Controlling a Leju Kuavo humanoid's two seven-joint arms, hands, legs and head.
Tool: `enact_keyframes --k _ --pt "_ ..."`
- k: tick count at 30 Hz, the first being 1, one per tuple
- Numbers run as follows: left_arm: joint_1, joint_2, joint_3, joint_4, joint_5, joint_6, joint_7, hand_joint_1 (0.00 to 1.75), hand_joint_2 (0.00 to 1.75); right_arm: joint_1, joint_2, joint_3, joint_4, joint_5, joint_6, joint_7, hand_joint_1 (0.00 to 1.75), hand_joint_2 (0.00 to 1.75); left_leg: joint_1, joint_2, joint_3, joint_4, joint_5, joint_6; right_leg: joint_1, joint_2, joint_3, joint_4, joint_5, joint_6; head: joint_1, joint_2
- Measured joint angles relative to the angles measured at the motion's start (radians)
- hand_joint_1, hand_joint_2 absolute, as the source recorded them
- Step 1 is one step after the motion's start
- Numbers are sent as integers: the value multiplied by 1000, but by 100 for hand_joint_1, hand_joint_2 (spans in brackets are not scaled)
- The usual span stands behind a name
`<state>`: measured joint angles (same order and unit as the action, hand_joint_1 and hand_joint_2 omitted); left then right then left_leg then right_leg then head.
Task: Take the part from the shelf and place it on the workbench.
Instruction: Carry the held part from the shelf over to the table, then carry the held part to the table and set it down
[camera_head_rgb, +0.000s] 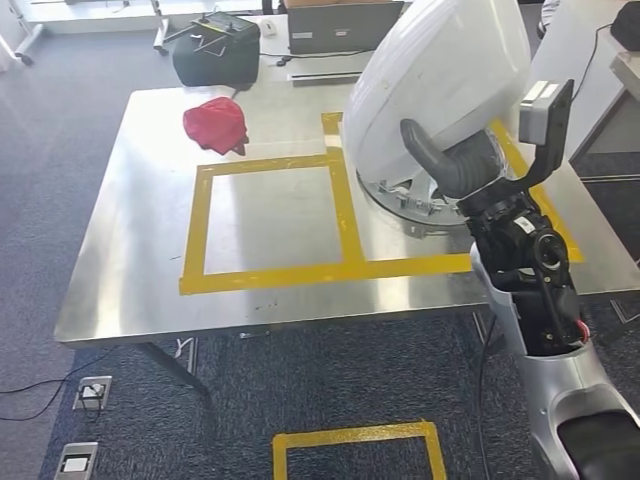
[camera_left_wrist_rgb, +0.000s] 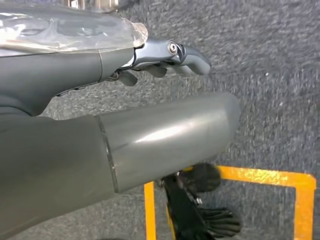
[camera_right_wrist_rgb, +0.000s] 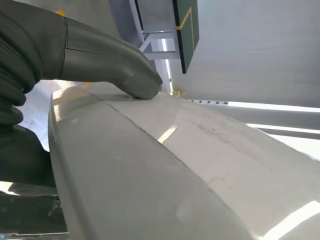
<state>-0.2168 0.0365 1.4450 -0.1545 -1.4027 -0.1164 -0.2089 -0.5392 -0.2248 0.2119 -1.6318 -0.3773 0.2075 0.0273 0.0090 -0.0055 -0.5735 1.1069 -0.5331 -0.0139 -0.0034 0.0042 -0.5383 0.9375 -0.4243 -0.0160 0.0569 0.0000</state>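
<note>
A: On the tabletop (camera_head_rgb: 136, 200), toward two o'clock in the head view, the white part (camera_head_rgb: 438, 90) sits over the right-hand yellow taped box (camera_head_rgb: 528, 170), its metal base apparently touching the steel.

B: So it's off the shelf and nearly delivered?

A: I judge so. The right hand (camera_head_rgb: 460, 160) grips it, thumb curved over the shell at about five o'clock of the dome. Letting go and drawing back remain.

B: And the left wrist view?

A: The left hand (camera_left_wrist_rgb: 162, 57) hangs over carpet, its fingers (camera_left_wrist_rgb: 188, 55) straight and close together, holding nothing. Yellow floor tape (camera_left_wrist_rgb: 264, 176) lies toward five o'clock.

B: Right wrist view?

A: The thumb (camera_right_wrist_rgb: 113, 60) presses on the part's pale shell. The other fingers are hidden, so I cannot tell how they lie.
</note>
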Motion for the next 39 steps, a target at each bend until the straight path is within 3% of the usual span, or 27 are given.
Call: enact_keyframes --k 2,3,4,6,7,9,12,14,17,18,19,20,22,24,26,29,39 --pt "3 0 0 0 0 1 0 0 0 3 0 0 -1 0 0 0 175 175 1 0 -89 127 -43 -6 0 0 7 0 -9 -3 -10 0" --pt "4 1 0 0 0 1 0 0 0 5 0 0 -1 0 0 0 175 175 1 0 -119 153 -42 -7 0 1 12 0 -15 -3 -14 0" --pt "6 1 0 0 0 1 0 0 0 7 0 0 -1 0 0 0 175 175 1 0 -130 140 -18 -7 0 1 20 0 -22 -2 -19 0" --pt "6 2 0 0 0 1 0 0 0 7 0 0 -1 0 1 0 175 175 2 1 -99 11 81 -5 0 2 39 0 -38 2 -28 0" --pt "5 3 0 0 0 1 0 0 0 7 0 0 0 0 2 -1 175 175 1 1 -77 -58 112 -3 1 2 48 1 -46 7 -32 0" --pt "5 4 0 0 0 1 0 0 0 4 0 0 0 0 3 -1 175 175 -2 2 -51 -135 134 8 4 3 55 2 -59 18 -38 0" --pt "6 4 0 0 0 1 -1 0 0 2 0 0 -1 0 3 -2 175 175 -1 1 -36 -143 128 28 5 4 61 11 -72 33 -33 0" --pt "4 3 0 0 0 1 -1 0 0 -1 0 0 -1 0 3 -2 175 175 2 0 -20 -145 121 38 3 2 34 73 -96 43 -26 0" --pt "4 3 0 0 0 1 -1 0 0 3 0 0 0 0 4 -2 175 175 2 0 -2 -146 104 45 0 0 -85 277 -168 53 -10 0" --pt "5 3 0 0 0 1 -1 0 0 6 0 0 0 0 4 -2 175 175 2 -1 6 -146 98 45 0 0 -116 314 -176 53 -6 0" --pt "6 3 0 0 0 1 -1 0 0 9 0 0 0 0 4 -2 175 175 1 -2 15 -146 91 44 0 0 -130 313 -163 52 -1 0" --pt "6 3 0 0 0 1 -1 0 0 10 0 0 0 0 4 -2 175 175 1 -2 27 -146 83 43 0 0 -125 273 -126 48 4 0" --pt "5 3 0 0 0 1 -1 0 0 10 0 0 0 0 4 -2 175 175 0 -4 50 -147 68 38 2 1 -86 136 -28 38 11 0" --pt "4 2 0 0 0 1 0 0 0 8 0 0 0 0 4 -2 175 175 -1 -4 60 -148 57 30 9 0 -58 46 9 28 14 0" --pt "4 1 0 0 0 2 0 0 0 9 0 0 0 0 4 -2 175 175 -4 -4 61 -146 51 24 11 1 -45 25 7 25 14 0" --pt "3 -1 0 0 -1 6 0 0 0 10 0 0 -1 1 3 -3 175 175 -6 -3 66 -149 49 30 7 5 -39 21 16 36 7 0" --pt "-6 -2 0 0 -20 9 -1 0 0 32 -1 -12 -7 5 -2 -3 175 175 -6 -2 78 -174 49 24 7 7 -39 20 9 24 -20 0"
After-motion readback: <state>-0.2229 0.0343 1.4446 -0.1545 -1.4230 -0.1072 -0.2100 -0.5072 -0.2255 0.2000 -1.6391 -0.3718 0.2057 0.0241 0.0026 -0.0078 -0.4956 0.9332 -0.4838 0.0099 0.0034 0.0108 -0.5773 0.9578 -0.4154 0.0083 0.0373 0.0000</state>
